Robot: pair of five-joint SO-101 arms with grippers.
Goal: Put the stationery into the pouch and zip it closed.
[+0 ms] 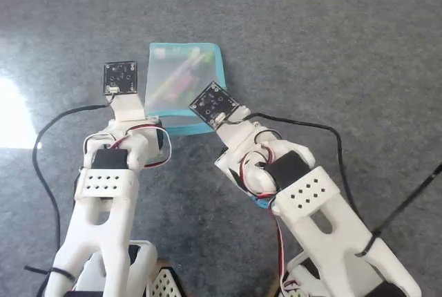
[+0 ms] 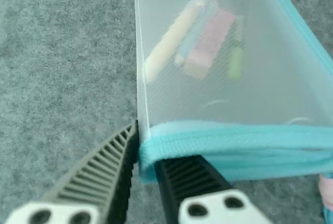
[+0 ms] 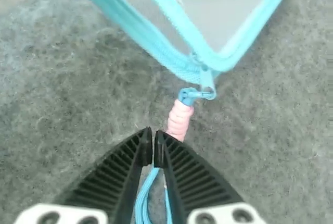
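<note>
Seen from above, two white robot arms reach across a grey, felt-like surface [image 1: 331, 55]. Between them lies a flat, translucent plastic pouch [image 1: 181, 83] edged in turquoise fabric, near the middle of the surface with its zipper edge towards the arms. The stationery [image 2: 200, 41] is inside and shows through the cloudy wall: a pale yellow pen or pencil [image 2: 169, 47], a pink block eraser [image 2: 212, 37] and a yellow-green marker [image 2: 235, 62].

The left gripper [image 2: 146, 153] is clenched on one corner of the pouch, at the end of the turquoise zipper band, with one jaw on each side of the fabric. At the opposite corner sits the turquoise zipper slider [image 3: 202, 73]. The two zipper bands behind it stand apart, so the zip is open. A zipper pull [image 3: 179, 121], a pink bead on a blue cord, trails from the slider. The right gripper [image 3: 153, 139] has its jaws pressed together above it, with the cord running beneath them and the bead beyond their tips.

The pouch looks light and limp. Its thin wall would likely buckle, and the whole thing would slide on the felt if tugged without an anchor. The stitched corner is probably the firmest place to hold, since the smooth plastic face offers little grip. The cord is thin and soft and could slip free, so any pull is best kept in line with the zipper.
</note>
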